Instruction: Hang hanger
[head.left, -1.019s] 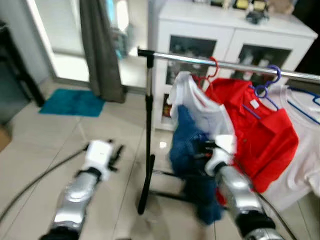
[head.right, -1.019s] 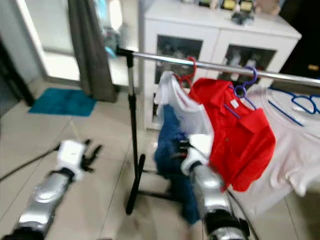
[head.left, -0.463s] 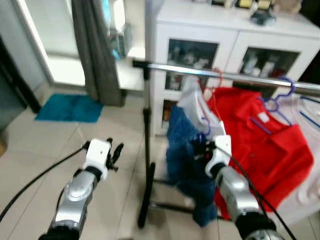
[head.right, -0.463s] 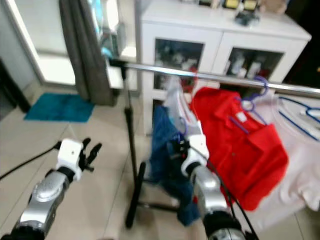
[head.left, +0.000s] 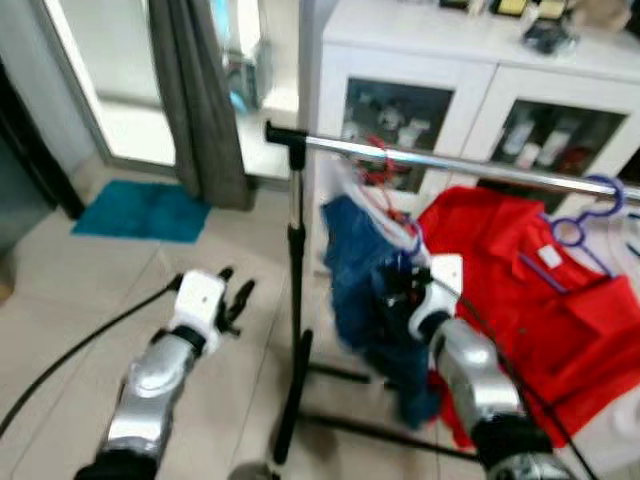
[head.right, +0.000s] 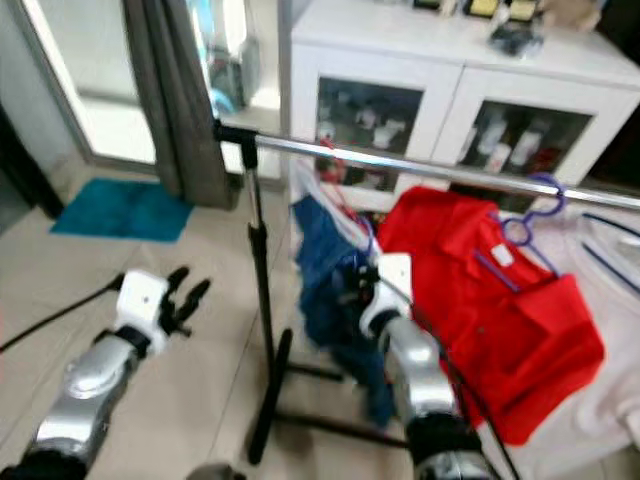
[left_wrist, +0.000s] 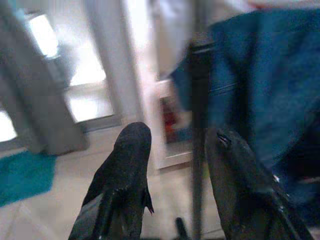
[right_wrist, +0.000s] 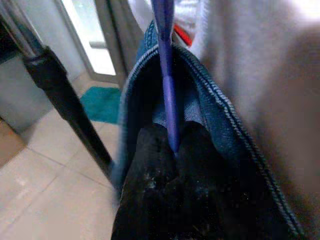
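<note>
Right wrist view puts the nearest detail first: the right gripper has its two black fingers clenched on the thin purple bar of the hanger, with the blue denim garment draped round it. Half a second ago, in the head views, that hanger and its load sat in about the same place, close against the red shirt; the bundle has hardly moved since, and its top lies below the bar near the red hook already there. I judge the hook is still well below the rail, so the hang is not yet done.

Nearest the camera, both silver forearms reach forward. The right arm is bent upward at the wrist, its gripper buried in the denim at mid-height, just right of the black stand post. The left gripper hovers low over the tiled floor, left of the post, fingers spread and holding nothing. Beyond the rail stands the white cabinet.
</note>
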